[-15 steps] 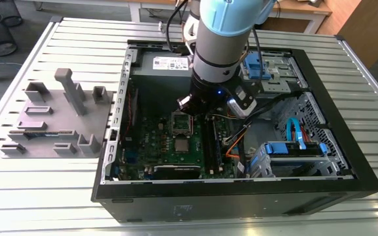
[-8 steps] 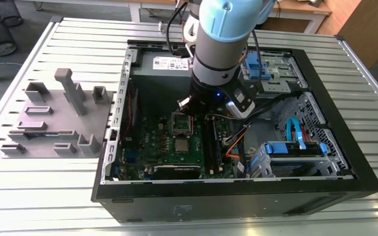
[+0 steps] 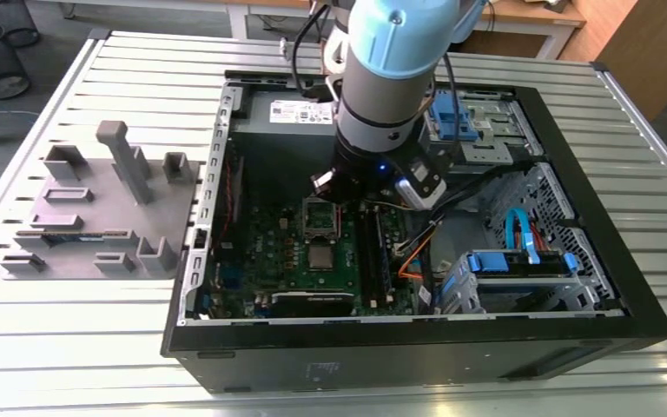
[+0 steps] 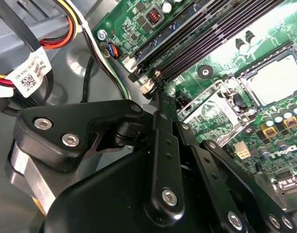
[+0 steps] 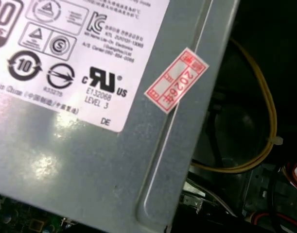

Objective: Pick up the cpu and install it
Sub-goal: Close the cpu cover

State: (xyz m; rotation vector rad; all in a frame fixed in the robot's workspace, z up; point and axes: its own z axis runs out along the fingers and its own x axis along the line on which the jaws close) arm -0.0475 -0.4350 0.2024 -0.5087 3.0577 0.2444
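Note:
My gripper (image 3: 359,193) hangs inside the open computer case (image 3: 611,304), over the green motherboard (image 3: 270,261). In the second wrist view its black fingers meet in a narrow tip (image 4: 157,92) with nothing seen between them, so it is shut. The cpu (image 3: 320,257), a small pale silvery square, lies flat in its socket on the board, a short way beyond the gripper. It shows in the second wrist view as the cpu (image 4: 279,80). Between it and the fingertips stands the flipped-up silver socket frame (image 4: 211,110).
The grey labelled power supply (image 5: 90,145) fills the case's far corner (image 3: 299,113). Black memory slots (image 4: 206,34) run beside the socket. Coloured cables (image 4: 65,34) and blue drive cages (image 3: 519,261) crowd the exterior view's right. A grey parts fixture (image 3: 90,213) stands outside the case.

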